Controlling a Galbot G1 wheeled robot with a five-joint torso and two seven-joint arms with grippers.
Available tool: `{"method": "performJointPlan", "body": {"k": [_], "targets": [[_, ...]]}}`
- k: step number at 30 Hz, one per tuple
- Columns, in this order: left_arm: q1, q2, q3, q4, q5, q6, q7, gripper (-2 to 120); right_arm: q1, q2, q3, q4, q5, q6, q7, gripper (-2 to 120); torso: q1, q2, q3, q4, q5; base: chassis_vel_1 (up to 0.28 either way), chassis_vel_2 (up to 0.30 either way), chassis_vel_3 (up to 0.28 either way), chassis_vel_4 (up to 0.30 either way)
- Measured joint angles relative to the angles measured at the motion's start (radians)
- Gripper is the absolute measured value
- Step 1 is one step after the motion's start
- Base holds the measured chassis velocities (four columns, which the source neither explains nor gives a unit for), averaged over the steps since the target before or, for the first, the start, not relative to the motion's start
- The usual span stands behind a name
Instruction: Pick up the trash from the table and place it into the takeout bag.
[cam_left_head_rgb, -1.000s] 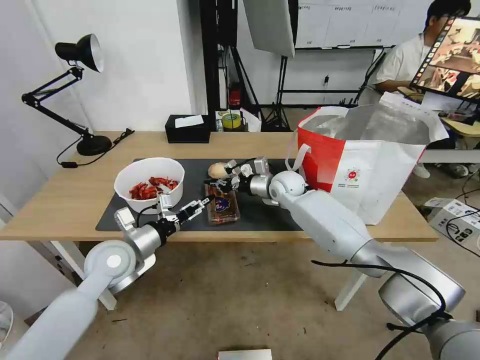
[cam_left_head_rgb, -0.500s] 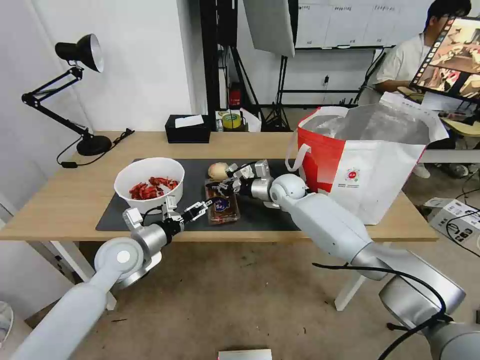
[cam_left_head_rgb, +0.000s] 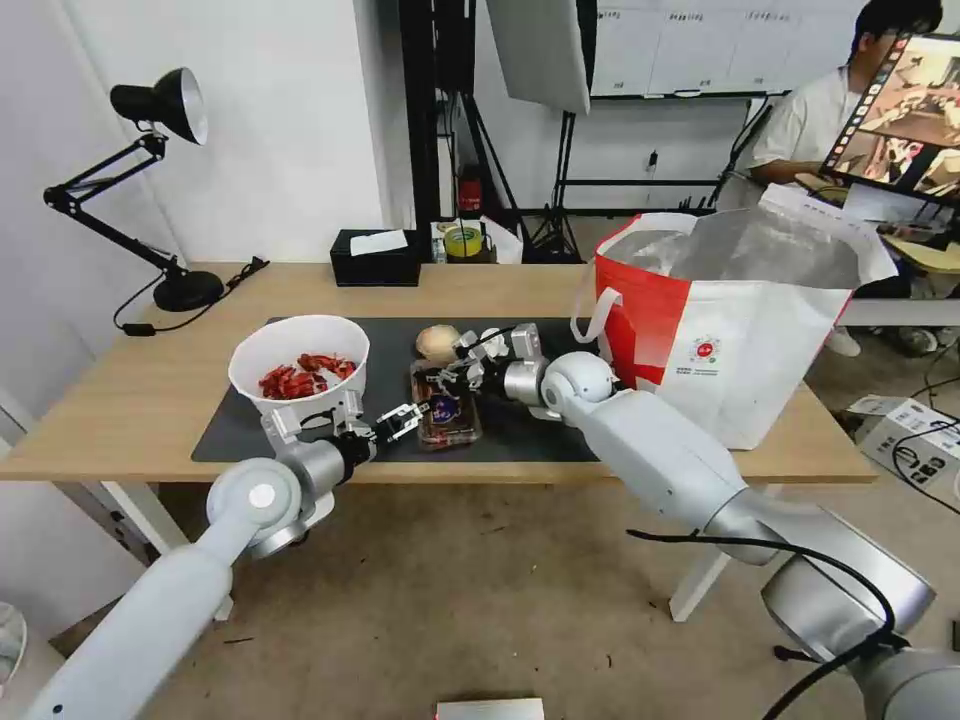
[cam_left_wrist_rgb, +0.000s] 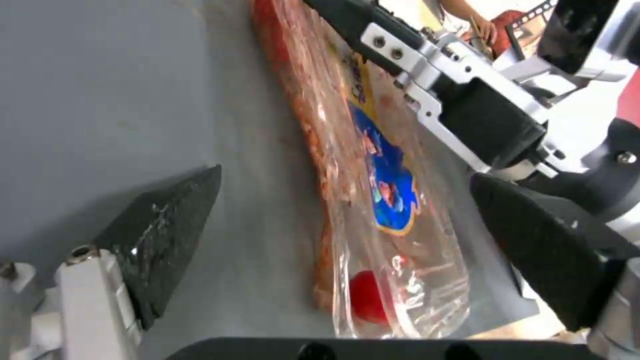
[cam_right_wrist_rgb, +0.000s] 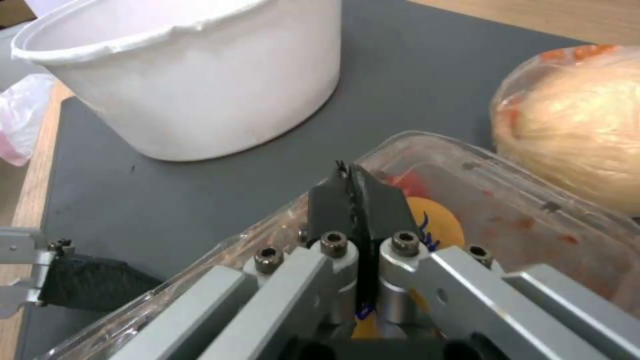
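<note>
Right claw (cam_right_wrist_rgb: 357, 187), fingers pressed together, seemingly touches the clear tray (cam_right_wrist_rgb: 533, 210) beside white bowl (cam_right_wrist_rgb: 193, 75)

A clear hinged tray (cam_left_head_rgb: 444, 410) of red and beige scraps, with a blue-and-yellow label, lies flat on the dark grey mat (cam_left_head_rgb: 540, 425) near the desk's (cam_left_head_rgb: 130, 400) front edge. At its 12 o'clock sits a round beige lump (cam_left_head_rgb: 436, 343), just beside it. At its 9 o'clock stands a white bowl (cam_left_head_rgb: 298, 370) holding red shells — upright, apart from the tray. At 3 o'clock the red-and-white takeout bag (cam_left_head_rgb: 730, 320) stands open, foil lining showing, white handle loop hanging toward the mat.
</note>
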Motion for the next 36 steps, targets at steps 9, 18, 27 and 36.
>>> {"method": "performJointPlan", "body": {"k": [9, 18, 27, 36], "targets": [[-0.030, -0.017, 0.029, 0.013, -0.012, 0.012, -0.020, 99, -0.005, -0.001, 0.010, 0.006, 0.000, 0.000, 0.000, 0, 0.000, 0.000, 0.000, 0.0001, 0.0000, 0.000, 0.000, 0.000, 0.000], [-0.032, -0.023, 0.035, 0.018, -0.012, 0.016, -0.019, 67, -0.008, -0.002, 0.012, 0.009, 0.000, 0.000, 0.001, 0, 0.000, 0.000, 0.000, 0.0000, -0.0002, 0.000, 0.000, 0.000, 0.000], [-0.034, -0.025, 0.042, 0.018, -0.010, 0.014, -0.018, 33, -0.007, -0.003, 0.014, 0.009, 0.001, 0.000, 0.001, 0, 0.000, 0.000, 0.000, 0.0000, -0.0001, 0.000, 0.000, 0.000, 0.000], [-0.033, -0.023, 0.042, 0.026, -0.002, 0.010, -0.015, 3, -0.011, -0.007, 0.029, 0.007, 0.002, 0.001, -0.004, 0, 0.000, 0.000, 0.000, 0.0000, -0.0001, 0.000, 0.000, 0.000, 0.000]]}}
